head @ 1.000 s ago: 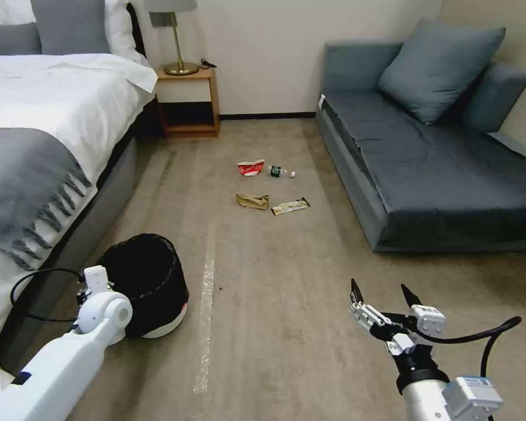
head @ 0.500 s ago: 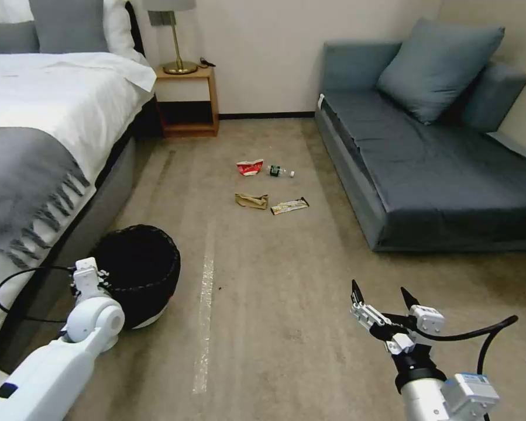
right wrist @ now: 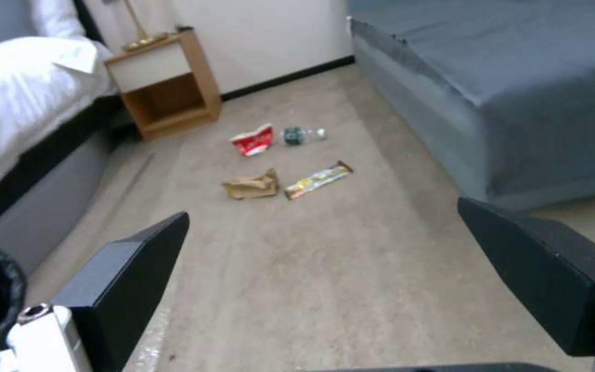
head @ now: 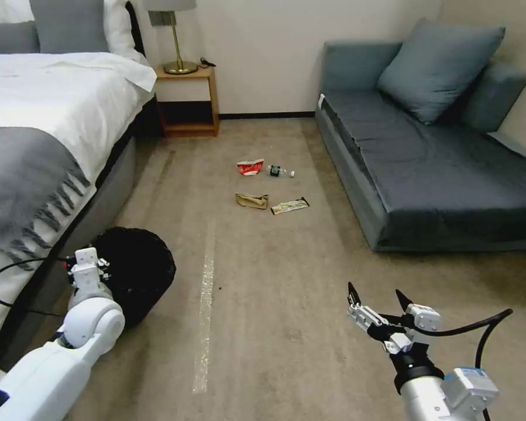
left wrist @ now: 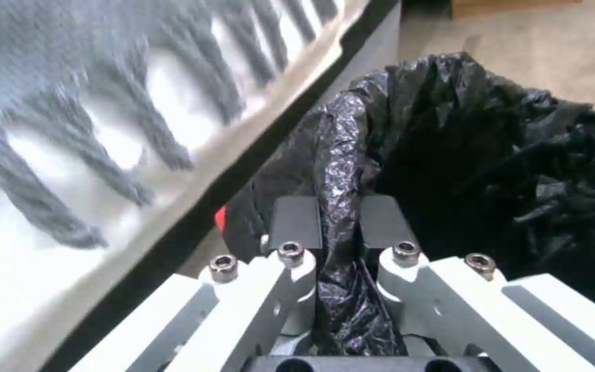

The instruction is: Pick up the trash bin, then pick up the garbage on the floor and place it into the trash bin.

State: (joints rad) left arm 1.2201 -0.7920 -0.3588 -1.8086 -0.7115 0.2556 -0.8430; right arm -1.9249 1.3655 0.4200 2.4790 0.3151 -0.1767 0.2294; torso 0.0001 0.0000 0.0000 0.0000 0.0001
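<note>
Left gripper [left wrist: 339,227] fingers pinch trash bin [left wrist: 490,155] rim; right gripper [head: 375,295] fingers spread

Bedroom interior. Beige carpet [head: 263,280] with a pale tape strip [head: 205,304] running near to far. Left: bed [head: 46,111] with white linen and a fringed grey throw [head: 23,187]. Far: plain wall [head: 263,52], wooden nightstand [head: 188,99] bearing a brass lamp [head: 175,41]. Right: blue-grey sofa [head: 438,169] with cushion [head: 438,67].

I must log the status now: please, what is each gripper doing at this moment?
Left gripper: shut on the rim of the trash bin, beside the bed.
Right gripper: open, holding nothing, above the bare carpet.
</note>
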